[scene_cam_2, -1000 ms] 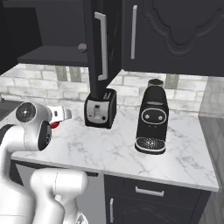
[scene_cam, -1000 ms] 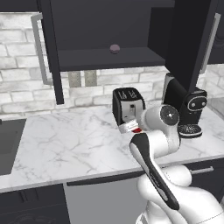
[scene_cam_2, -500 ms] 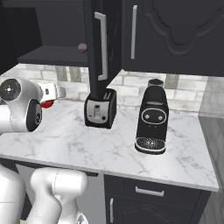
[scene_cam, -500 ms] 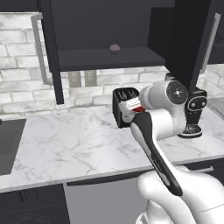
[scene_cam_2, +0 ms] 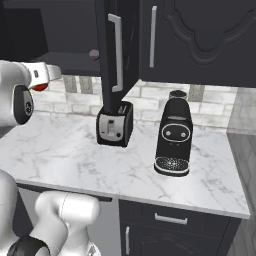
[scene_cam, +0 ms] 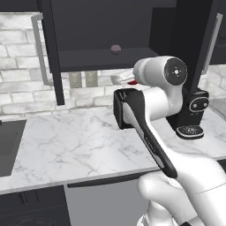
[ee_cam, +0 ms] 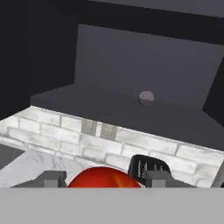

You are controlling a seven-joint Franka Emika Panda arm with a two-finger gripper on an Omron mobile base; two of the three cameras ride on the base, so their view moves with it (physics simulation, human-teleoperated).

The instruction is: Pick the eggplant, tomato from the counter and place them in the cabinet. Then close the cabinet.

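Observation:
My gripper [ee_cam: 105, 180] is shut on the glossy red tomato [ee_cam: 104, 176], which bulges between the two fingertips [ee_cam: 159, 177]. It hangs in the air above the toaster, just below the open black cabinet [scene_cam: 88, 58]. The tomato [scene_cam_2: 40, 87] shows as a red spot under my white hand, and as a sliver of tomato [scene_cam: 132, 82] beside the wrist. The greyish-purple eggplant [scene_cam: 115, 48] lies on the cabinet shelf, towards the back; the same eggplant [ee_cam: 146, 97] is ahead of and above the gripper. The marble counter [scene_cam: 75, 141] lies below.
A black toaster [scene_cam_2: 115, 124] and a black coffee machine [scene_cam_2: 174, 135] stand on the counter [scene_cam_2: 70, 150]. The cabinet's open door [scene_cam_2: 119, 50] with its silver bar handle juts out above the toaster. The other open door [scene_cam: 47, 44] is at the left. A dark sink edge [scene_cam: 6, 145] is far left.
The arm has risen with the tomato from just above the counter, past the toaster top, to near the cabinet shelf's height. The eggplant has stayed on the shelf.

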